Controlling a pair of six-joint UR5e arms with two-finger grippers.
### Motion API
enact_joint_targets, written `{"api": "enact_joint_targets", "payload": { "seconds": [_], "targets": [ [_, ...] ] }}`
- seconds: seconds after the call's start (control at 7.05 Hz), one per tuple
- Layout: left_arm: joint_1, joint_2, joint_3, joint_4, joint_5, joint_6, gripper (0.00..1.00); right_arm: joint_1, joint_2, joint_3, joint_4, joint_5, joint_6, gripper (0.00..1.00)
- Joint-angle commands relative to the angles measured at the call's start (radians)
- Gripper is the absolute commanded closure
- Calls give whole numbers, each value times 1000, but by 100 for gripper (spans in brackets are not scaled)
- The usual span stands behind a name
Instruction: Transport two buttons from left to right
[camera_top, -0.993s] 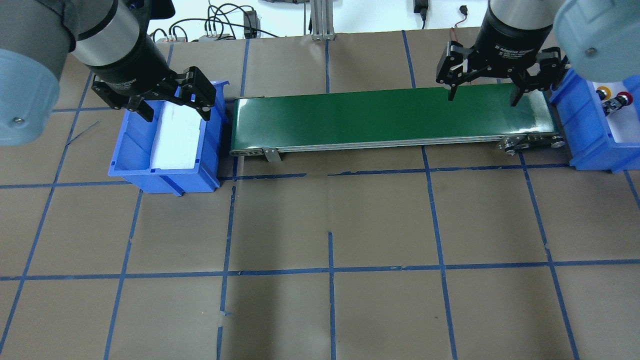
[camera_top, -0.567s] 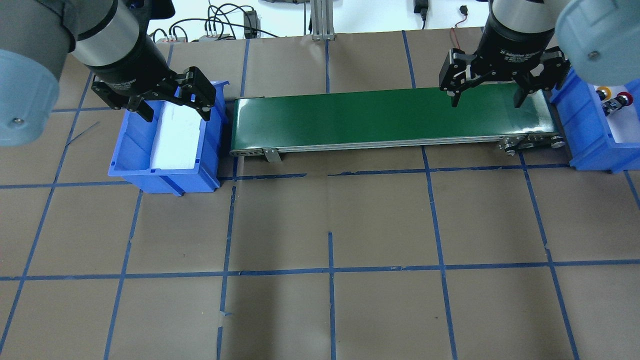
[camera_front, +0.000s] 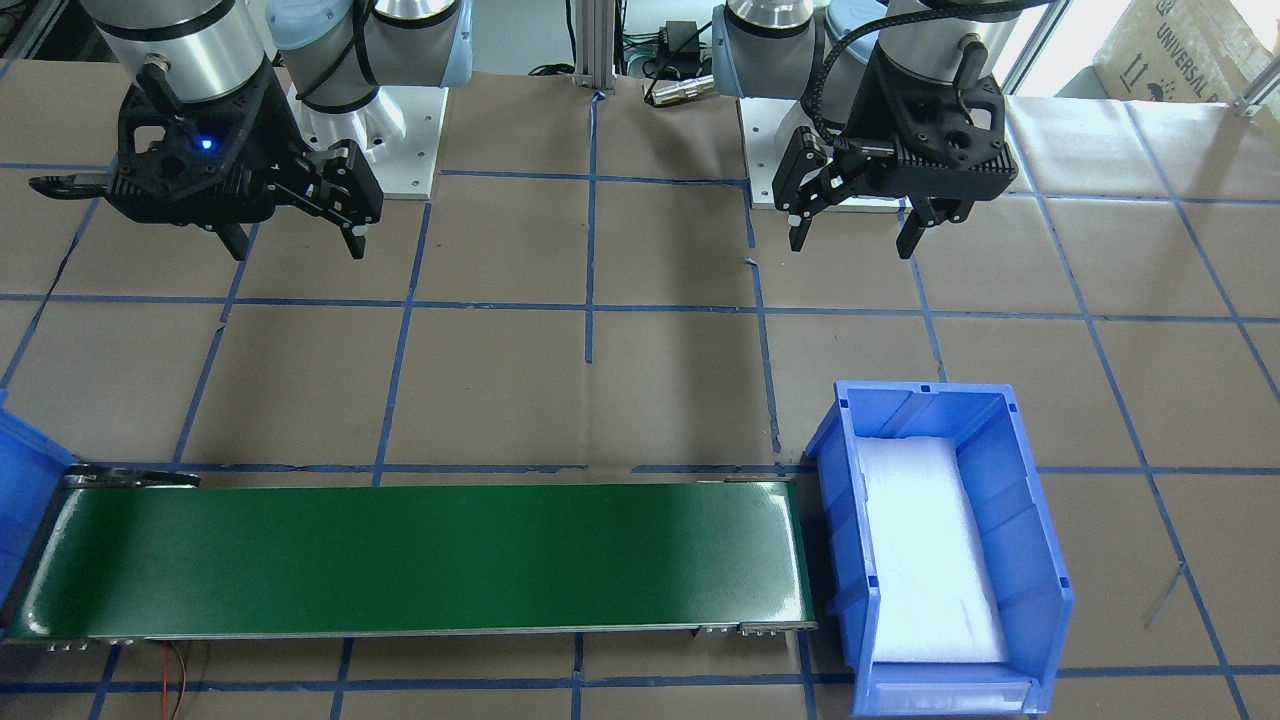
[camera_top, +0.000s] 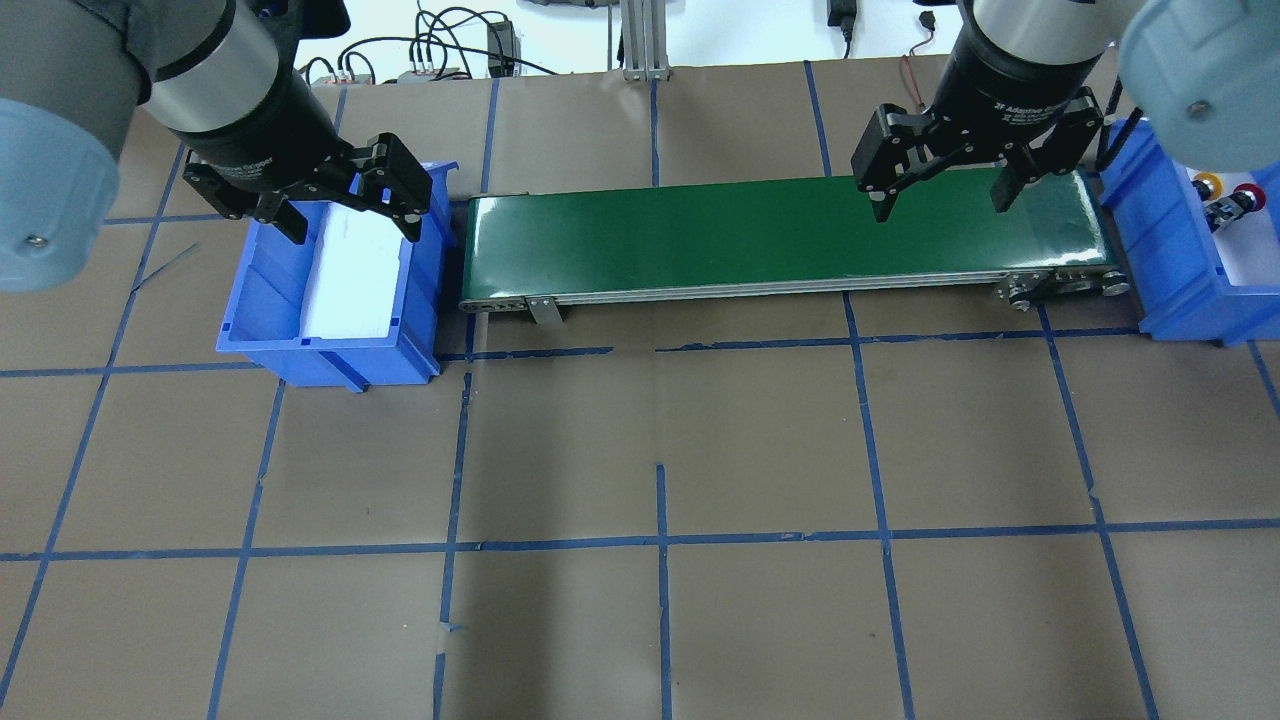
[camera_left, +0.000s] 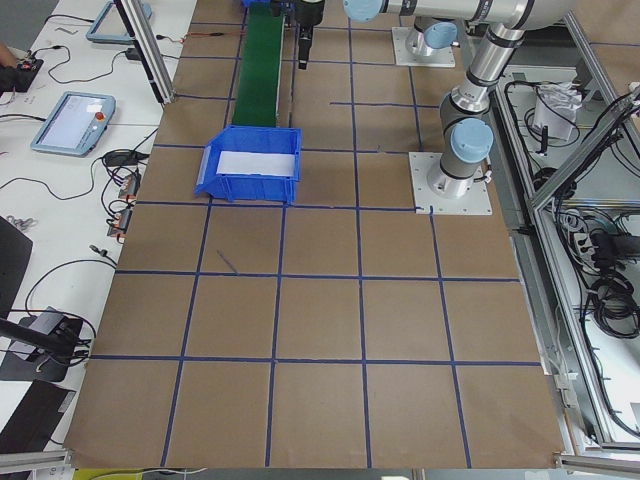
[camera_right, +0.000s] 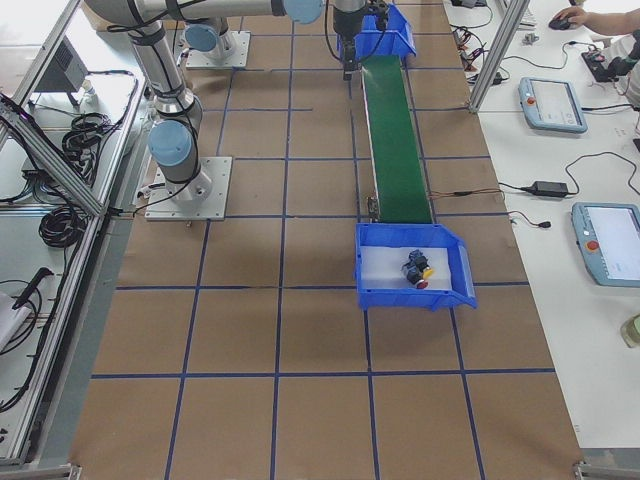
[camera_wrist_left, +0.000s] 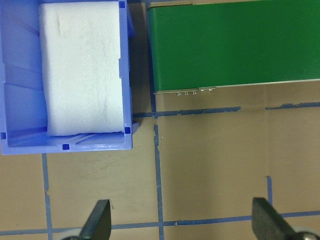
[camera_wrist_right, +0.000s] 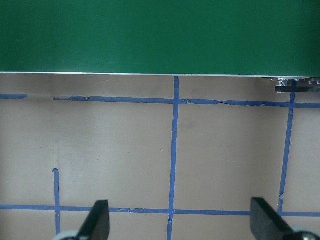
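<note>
The two buttons lie together in the blue bin at the right end of the belt: a yellow-capped one and a red-capped one, also seen as a small cluster of buttons on white foam. My right gripper hangs open and empty over the brown paper beside the right part of the green conveyor belt, left of that bin. High over the brown paper near the left blue bin, my left gripper is open and holds nothing. That bin holds only white foam.
The belt runs between the two bins on brown paper with blue tape lines. Cables and a metal post sit behind the belt. Tablets and a person's hand are on the side desk.
My right gripper has moved left along the belt, away from the right bin, staying open. The left gripper and both buttons have not moved.
</note>
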Motion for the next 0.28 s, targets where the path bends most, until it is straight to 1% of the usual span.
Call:
{"api": "enact_joint_targets", "payload": {
  "seconds": [0.0, 0.14],
  "targets": [
    [0, 0, 0, 0, 0, -1, 0, -2, 5, 2, -2, 3, 7, 0],
    [-2, 0, 0, 0, 0, 0, 0, -5, 5, 5, -2, 8, 7, 0]
  ]
}}
